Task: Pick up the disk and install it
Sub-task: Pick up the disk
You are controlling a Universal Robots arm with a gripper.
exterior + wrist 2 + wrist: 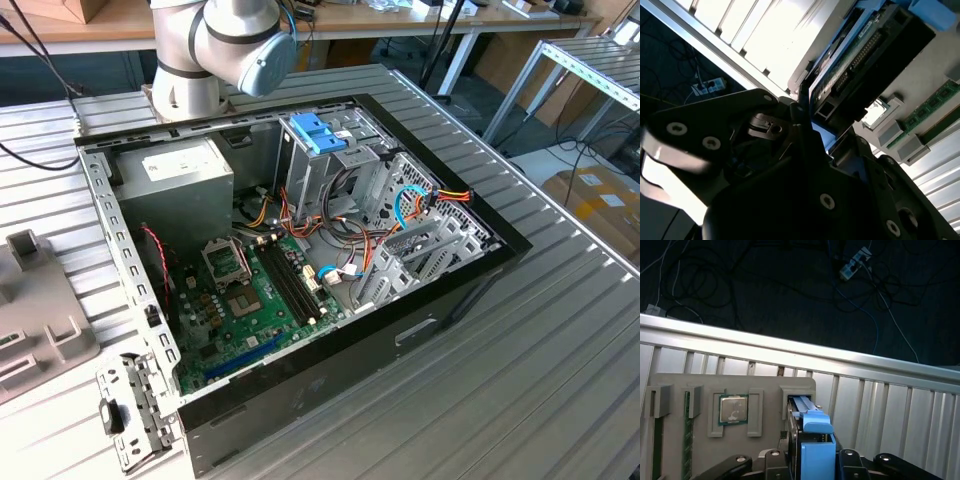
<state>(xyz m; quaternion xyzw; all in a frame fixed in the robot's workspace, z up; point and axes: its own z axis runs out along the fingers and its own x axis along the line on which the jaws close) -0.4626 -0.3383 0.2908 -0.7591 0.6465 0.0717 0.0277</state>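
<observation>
straddling the disk (816, 440), which stood on edge in a slot of the grey holder (700, 385), your gripper (812, 462) needed a square, centred hold; whether it was clamped you couldn't tell.

No text, number or sign can be read anywhere; in the exterior view the power supply (186, 172) inside the computer case (330, 385) carries a pale label, its print too small to tell; a cardboard box (598, 203) at the exterior view's right bears a white sticker, likewise illegible; in the second wrist view the disk (875, 50) shows a line of pale print along its edge, too blurred to make out; in the first wrist view the processor chip (733, 408) has faint marks on its metal lid, none legible.
</observation>
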